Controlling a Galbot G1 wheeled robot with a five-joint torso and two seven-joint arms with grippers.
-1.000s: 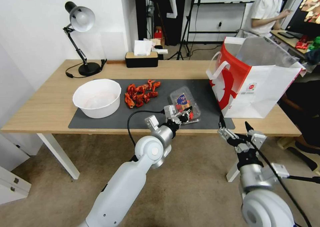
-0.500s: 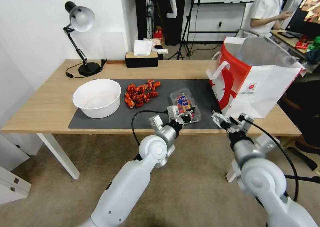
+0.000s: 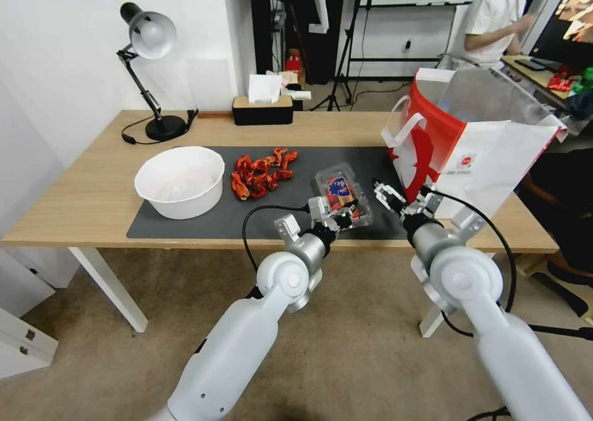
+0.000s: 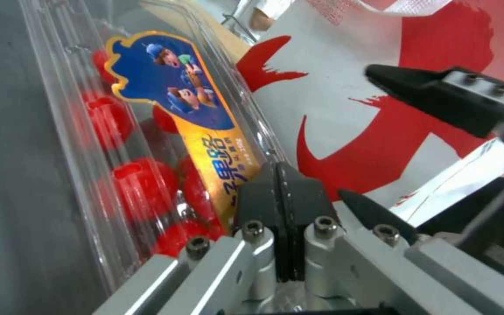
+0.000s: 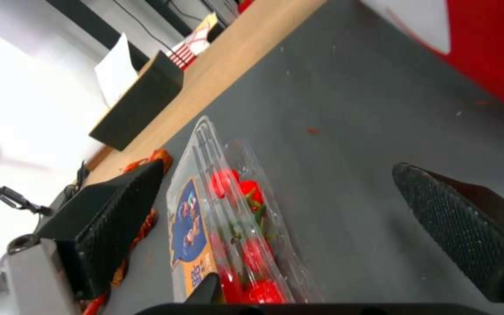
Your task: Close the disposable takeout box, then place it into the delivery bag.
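The disposable takeout box, a clear clamshell with red tomatoes and a blue and gold label, lies on the dark mat left of the delivery bag. Its lid lies down over the tomatoes; I cannot tell if it is latched. My left gripper is shut on the box's near rim; in the left wrist view its gripper pinches the rim beside the label on the box. My right gripper hovers open between box and bag. In the right wrist view its gripper is spread wide, with the box below.
A white bowl and a pile of red crayfish sit on the mat to the left. A desk lamp and a tissue box stand at the back. The bag's red and white side rises to the right of the box.
My right arm has sunk a little and come forward and left, and its open gripper is now over the mat beside the box. The left gripper has stayed shut on the box.
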